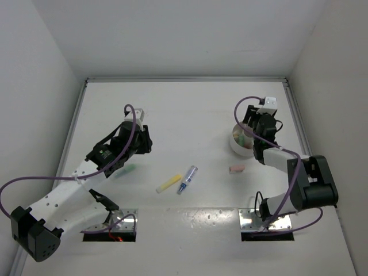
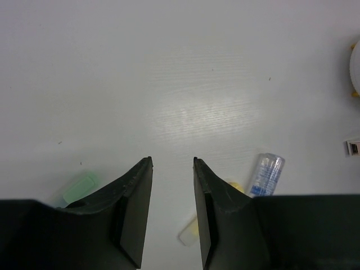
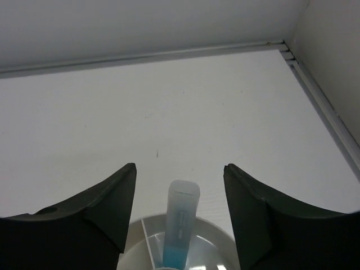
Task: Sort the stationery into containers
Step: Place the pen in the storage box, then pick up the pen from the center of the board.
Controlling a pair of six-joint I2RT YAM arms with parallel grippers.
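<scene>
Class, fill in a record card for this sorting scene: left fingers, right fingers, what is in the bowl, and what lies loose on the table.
left fingers: open, empty, above the table
right fingers: open, over the white bowl
in bowl: blue pen standing up between the right fingers, not gripped
loose on table: green pen, yellow pen, clear-blue pen, pink eraser

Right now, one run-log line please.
left gripper open, empty | right gripper open above bowl | blue pen in bowl | loose: green pen, yellow pen, clear-blue pen, pink eraser
</scene>
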